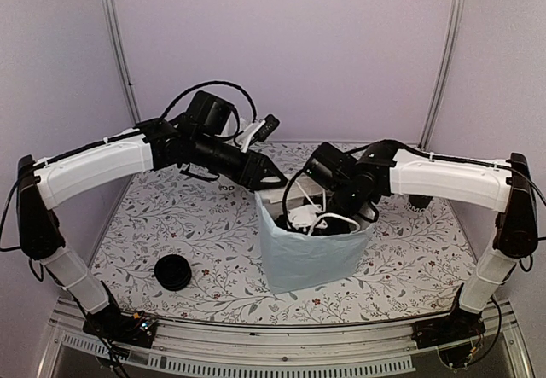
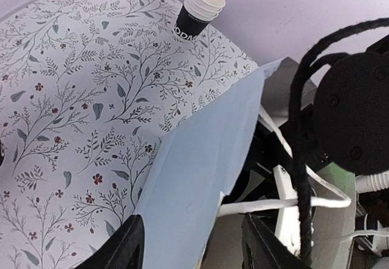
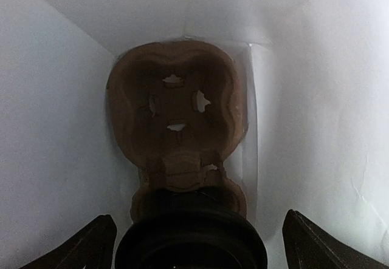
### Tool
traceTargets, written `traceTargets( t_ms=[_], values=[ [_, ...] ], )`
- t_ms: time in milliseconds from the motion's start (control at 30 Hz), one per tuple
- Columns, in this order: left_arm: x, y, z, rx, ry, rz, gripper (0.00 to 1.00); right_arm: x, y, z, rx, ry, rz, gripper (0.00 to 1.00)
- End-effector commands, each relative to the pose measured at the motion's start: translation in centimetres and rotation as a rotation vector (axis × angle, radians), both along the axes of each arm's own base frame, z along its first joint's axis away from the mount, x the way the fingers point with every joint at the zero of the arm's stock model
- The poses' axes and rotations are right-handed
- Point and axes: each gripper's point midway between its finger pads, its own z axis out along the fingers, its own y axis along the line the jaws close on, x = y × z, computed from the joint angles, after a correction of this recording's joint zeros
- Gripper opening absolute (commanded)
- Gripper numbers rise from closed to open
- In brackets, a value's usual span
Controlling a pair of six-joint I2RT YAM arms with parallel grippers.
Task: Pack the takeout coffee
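Note:
The takeout coffee [image 3: 191,238], a black cup with a black lid, stands in the near pocket of a brown cardboard carrier [image 3: 176,99] at the bottom of the light blue paper bag [image 1: 307,254]. My right gripper [image 3: 198,215] reaches down inside the bag and is open, a finger on each side of the lid with a gap to it. My left gripper [image 2: 193,220] is at the bag's far left rim, its fingers apart astride the bag's wall [image 2: 200,160]. In the top view the left gripper [image 1: 271,176] is at the bag's back corner and the right gripper [image 1: 328,216] is in its mouth.
A low pile of black lids [image 1: 173,272] lies on the flowered tablecloth at the front left. A stack of unlidded black cups [image 2: 199,14] stands near the back wall. Cables [image 2: 304,160] of the right arm hang over the bag's mouth.

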Motion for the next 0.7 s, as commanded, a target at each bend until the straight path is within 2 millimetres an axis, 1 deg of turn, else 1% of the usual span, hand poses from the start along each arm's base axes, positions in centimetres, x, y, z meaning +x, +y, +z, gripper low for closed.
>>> traceTargets(
  t_ms=[0,100,300,500,600,667],
  values=[
    [-0.5,-1.0,1.1,-0.009,-0.010,-0.018,0.57,-1.2,0.5,2.3,0.041,0.015,0.004,0.99],
    [-0.9,-1.4,0.8,0.000,-0.007,-0.029,0.56,-1.4,0.9,3.7,0.068,0.009,0.007,0.99],
    [-1.4,-2.3,0.1,0.026,0.000,-0.049,0.52,-1.7,2.0,7.3,0.147,-0.010,0.014,0.99],
    [-1.6,-2.5,0.8,0.025,-0.015,-0.052,0.51,-1.8,2.4,9.3,0.185,-0.029,0.028,0.99],
    [-1.6,-2.3,1.9,0.011,-0.039,-0.048,0.56,-1.9,2.3,9.8,0.192,-0.037,0.037,0.99],
    [-1.6,-2.0,3.7,-0.019,-0.082,-0.042,0.60,-1.8,2.4,10.5,0.204,-0.048,0.043,0.99]
  ],
)
